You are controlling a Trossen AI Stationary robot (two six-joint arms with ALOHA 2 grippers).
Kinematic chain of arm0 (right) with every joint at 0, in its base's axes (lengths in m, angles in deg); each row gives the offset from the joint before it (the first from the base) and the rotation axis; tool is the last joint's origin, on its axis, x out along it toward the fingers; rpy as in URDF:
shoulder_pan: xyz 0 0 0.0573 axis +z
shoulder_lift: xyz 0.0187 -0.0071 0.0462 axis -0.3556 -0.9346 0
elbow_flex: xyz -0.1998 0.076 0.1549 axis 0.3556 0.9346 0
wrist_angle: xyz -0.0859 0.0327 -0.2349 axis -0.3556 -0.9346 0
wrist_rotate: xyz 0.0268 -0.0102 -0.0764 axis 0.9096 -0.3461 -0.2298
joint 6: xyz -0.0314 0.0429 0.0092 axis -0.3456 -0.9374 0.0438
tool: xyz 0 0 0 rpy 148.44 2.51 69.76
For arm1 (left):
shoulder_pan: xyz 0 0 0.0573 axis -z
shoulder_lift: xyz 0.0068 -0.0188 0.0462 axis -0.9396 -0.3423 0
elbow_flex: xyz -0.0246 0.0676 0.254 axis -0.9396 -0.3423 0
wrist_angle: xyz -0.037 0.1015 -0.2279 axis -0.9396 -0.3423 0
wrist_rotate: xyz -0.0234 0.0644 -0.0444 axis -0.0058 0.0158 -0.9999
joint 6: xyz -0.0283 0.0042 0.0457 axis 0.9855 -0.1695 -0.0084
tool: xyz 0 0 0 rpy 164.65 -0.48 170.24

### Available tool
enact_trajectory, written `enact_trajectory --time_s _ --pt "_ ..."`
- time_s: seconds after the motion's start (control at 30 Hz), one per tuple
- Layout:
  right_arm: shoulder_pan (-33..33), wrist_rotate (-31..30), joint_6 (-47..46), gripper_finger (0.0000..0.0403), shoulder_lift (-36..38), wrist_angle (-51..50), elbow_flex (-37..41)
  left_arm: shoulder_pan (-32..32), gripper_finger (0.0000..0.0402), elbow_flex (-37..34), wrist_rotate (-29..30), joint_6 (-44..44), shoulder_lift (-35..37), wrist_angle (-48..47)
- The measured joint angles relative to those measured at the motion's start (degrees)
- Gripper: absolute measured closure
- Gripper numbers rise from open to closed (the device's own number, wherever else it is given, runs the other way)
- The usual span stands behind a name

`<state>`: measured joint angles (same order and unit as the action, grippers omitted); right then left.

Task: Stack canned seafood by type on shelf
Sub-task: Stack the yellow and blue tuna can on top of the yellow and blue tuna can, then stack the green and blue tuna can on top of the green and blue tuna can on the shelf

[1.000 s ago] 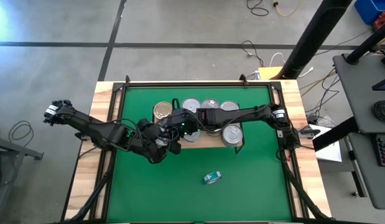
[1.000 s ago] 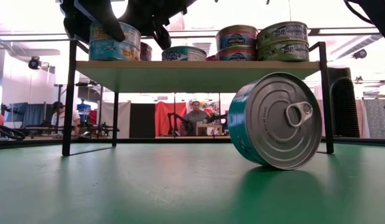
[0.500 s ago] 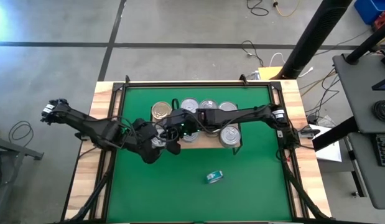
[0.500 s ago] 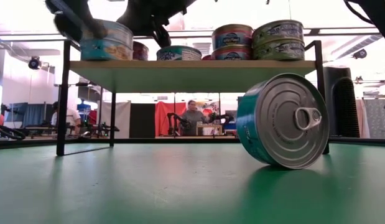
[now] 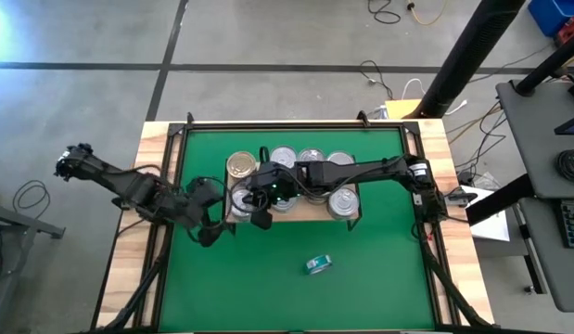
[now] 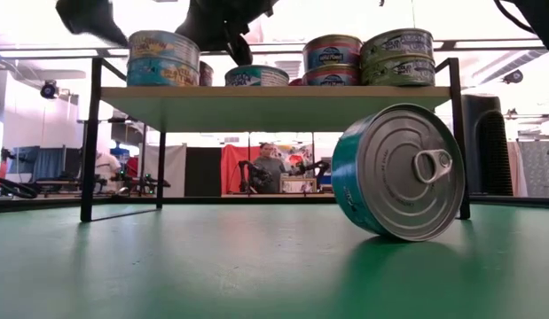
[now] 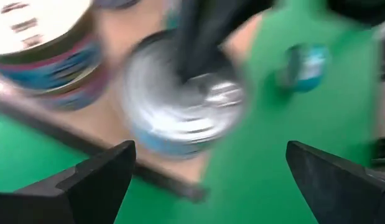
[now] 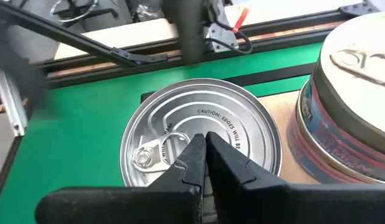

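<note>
A: Looking straight down from the high view, we see the shelf [image 5: 292, 211] in the middle of the green mat [image 5: 379, 278] on the bench [image 5: 149, 148], with about six tin tops showing on it. One teal tin [image 5: 316, 265] lies apart on the mat, nearer the front. The left gripper [image 5: 209, 232] sits just off the shelf's left end; the right gripper [image 5: 256, 206] reaches across over the shelf's left part.

B: From the low view, we count at least seven tins on the shelf [image 6: 283, 96]: three stacks of two and a single. The teal tin [image 6: 400, 173] stands on its edge below.

A: Through the left wrist view, that gripper's fingers [image 7: 86, 180] are spread wide and empty.

B: Through the right wrist view, the right gripper [image 8: 206, 148] is pressed together, tips on a silver tin [image 8: 198, 134].

A: We judge it should nudge gently, keeping stacks level.
</note>
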<state>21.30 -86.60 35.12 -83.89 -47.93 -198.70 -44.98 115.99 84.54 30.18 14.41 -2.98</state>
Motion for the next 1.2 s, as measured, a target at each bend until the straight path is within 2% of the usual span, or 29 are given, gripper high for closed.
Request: enact_trajectory --time_s 0.1,0.23,0.37,0.63,0.73,0.9,1.07,1.2 --pt "0.0 -1.1 0.0 0.039 0.0 1.2 0.1 3.8 0.0002 0.0 0.9 -0.1 0.4 7.3" --pt "-0.1 -3.7 0.6 0.039 0.9 5.2 0.1 9.9 0.0002 0.1 7.8 -0.5 -1.4 16.0" --pt "-0.2 -4.4 0.6 0.039 2.7 6.6 0.3 14.1 0.0002 0.1 12.0 4.1 -4.7 16.4" --pt "2.9 -6.0 0.3 0.039 9.9 4.5 0.6 22.5 0.0002 0.1 13.8 15.0 -13.0 19.8" --pt "6.5 -5.5 -4.2 0.039 13.5 1.9 0.2 25.8 0.0002 0.1 17.3 17.6 -17.7 24.5" --pt "15.5 -7.0 -11.6 0.039 17.4 -11.6 0.3 29.1 0.0002 1.8 21.4 20.4 -26.4 33.4" --pt "27.3 -16.4 -21.8 0.039 18.3 -20.2 0.3 29.3 0.0002 12.2 25.8 17.5 -38.1 29.5" --pt "34.6 -20.4 -31.3 0.039 17.8 -25.9 0.3 27.0 0.0002 22.4 27.1 6.1 -47.7 28.6"
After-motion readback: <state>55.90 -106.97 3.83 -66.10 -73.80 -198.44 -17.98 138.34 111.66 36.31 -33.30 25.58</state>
